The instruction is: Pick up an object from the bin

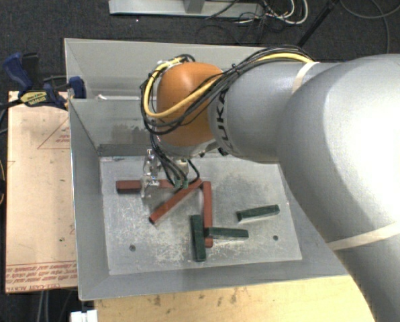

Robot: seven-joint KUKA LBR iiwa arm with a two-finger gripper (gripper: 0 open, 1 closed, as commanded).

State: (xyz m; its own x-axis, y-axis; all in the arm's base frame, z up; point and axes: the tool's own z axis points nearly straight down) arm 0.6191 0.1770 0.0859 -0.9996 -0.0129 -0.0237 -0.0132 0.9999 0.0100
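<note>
My gripper [154, 178] hangs low over the left middle of the bin floor. Just left of it lies a short red-brown bar [127, 186]. A longer red-brown bar [175, 204] lies on a slant right below and in front of the gripper, its upper end under it. Another red-brown bar [207, 206] runs lengthwise to the right, meeting the slanted one near the gripper.
Three dark green bars lie further forward and right: one [198, 237] pointing at the front wall, one [227, 233] crossing beside it, one [258, 212] alone at the right. The arm covers the bin's back right; the bin walls rise steeply on the left and back.
</note>
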